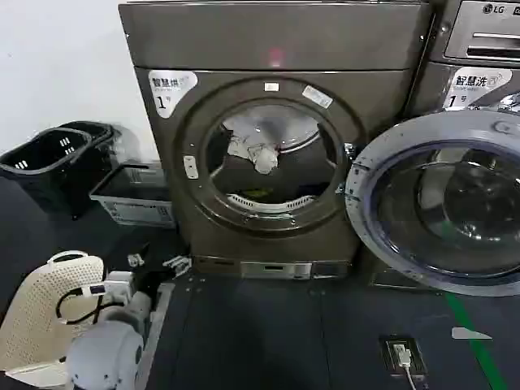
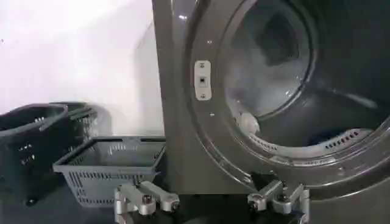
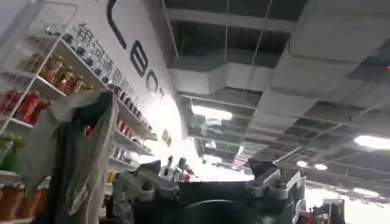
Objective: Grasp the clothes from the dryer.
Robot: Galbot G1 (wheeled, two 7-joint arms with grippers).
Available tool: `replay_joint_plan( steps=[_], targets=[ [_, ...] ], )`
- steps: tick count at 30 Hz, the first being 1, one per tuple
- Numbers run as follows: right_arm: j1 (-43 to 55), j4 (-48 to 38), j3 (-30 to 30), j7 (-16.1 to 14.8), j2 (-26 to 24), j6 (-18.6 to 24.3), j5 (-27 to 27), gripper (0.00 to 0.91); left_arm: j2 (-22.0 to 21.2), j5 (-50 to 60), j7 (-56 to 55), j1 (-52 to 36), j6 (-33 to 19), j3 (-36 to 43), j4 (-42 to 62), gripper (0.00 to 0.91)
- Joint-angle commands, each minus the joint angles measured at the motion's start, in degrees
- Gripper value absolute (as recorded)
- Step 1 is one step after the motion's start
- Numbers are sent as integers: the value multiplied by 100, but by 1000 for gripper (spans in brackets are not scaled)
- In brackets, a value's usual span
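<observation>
Dryer point(image 1: 268, 146), sticker "1", door open; clothes point(image 1: 258, 194) inside drum. Left gripper point(image 2: 210, 201) spread, low before porthole. Neighbour panel point(image 1: 487, 28) reads "LG".

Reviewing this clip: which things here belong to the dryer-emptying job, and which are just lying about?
Job: bronze-grey front-loading dryer, its round door open; small yellow-green cloth low in its drum; open left end effector before the porthole.
Lying about: black plastic baskets; grey mesh basket; cream perforated basket; silver-panelled LG machine; right end effector, aimed at the ceiling.
</observation>
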Motion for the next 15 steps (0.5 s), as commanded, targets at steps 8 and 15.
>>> replay_joint_plan(
  steps=[8, 15],
  targets=[
    [13, -132, -72, 183, 34, 374, 59, 907, 12, 24, 20, 39, 281, -3, -18, 907],
    [21, -148, -60, 211, 14, 324, 83, 907, 11, 33, 40, 48, 281, -2, -38, 907]
  ],
)
